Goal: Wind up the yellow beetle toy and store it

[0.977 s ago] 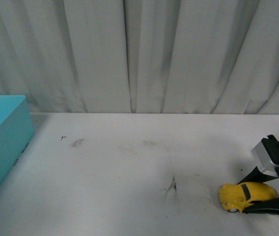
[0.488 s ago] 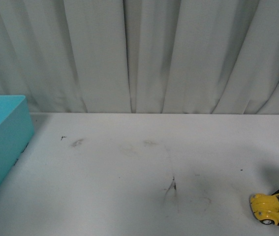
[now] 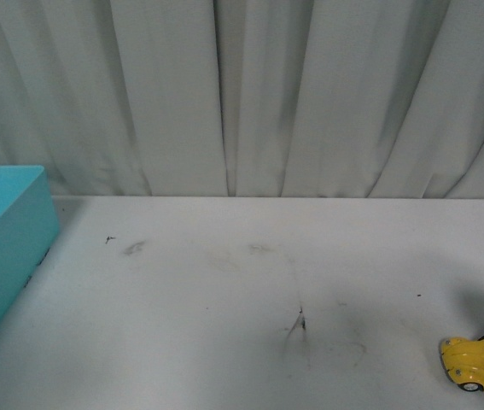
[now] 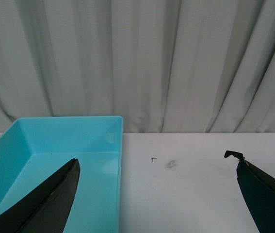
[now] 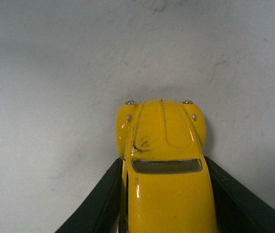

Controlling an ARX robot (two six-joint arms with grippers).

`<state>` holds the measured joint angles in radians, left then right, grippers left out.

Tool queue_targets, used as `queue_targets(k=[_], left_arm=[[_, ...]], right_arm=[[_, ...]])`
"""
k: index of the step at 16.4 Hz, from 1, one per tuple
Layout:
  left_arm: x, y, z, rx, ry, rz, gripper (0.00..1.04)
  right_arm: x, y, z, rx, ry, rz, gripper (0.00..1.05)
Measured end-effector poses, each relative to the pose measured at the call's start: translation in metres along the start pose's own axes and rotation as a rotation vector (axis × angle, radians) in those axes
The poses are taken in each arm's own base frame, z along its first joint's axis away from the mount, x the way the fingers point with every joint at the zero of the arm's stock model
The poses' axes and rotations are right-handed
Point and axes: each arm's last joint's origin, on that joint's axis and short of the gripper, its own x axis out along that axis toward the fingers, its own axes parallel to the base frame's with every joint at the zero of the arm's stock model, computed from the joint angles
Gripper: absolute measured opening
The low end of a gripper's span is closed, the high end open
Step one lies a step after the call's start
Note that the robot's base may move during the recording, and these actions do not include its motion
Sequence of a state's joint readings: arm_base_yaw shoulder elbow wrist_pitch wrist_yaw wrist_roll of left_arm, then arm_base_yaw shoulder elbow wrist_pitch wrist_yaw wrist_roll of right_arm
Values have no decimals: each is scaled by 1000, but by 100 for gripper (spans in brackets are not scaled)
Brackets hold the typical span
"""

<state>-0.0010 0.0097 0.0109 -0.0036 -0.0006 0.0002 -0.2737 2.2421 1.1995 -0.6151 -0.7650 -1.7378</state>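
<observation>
Scuffed, smudged white table (image 3: 182, 290) before a pleated pale grey curtain (image 3: 250, 94), yellow beetle toy (image 3: 479, 362) at the near right edge, clamped by its sides in the right gripper (image 5: 164, 162), left gripper (image 4: 153, 158) spread wide, turquoise bin (image 3: 2, 239) at left.

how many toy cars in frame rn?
1. The yellow beetle toy sits at the near right edge of the table, gripped between the fingers of the right claw and partly cut off in the front view. None shows in the teal bin, though part of it is hidden.
</observation>
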Motion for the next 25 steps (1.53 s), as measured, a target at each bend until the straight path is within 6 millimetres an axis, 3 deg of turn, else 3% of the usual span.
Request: queue_targets(k=[6,15,19,25], left_arm=[[0,0,0,0,0,0,98],[0,0,0,0,0,0,98],[0,0,0,0,0,0,98],[0,0,0,0,0,0,98]], right_arm=[[2,1,1,-4,13,5,100],[2,0,4,-11,-13,3,98],[-13,-8,37,-143,-155,-97,98],[-32,12,74,-316,-402,-315,98]])
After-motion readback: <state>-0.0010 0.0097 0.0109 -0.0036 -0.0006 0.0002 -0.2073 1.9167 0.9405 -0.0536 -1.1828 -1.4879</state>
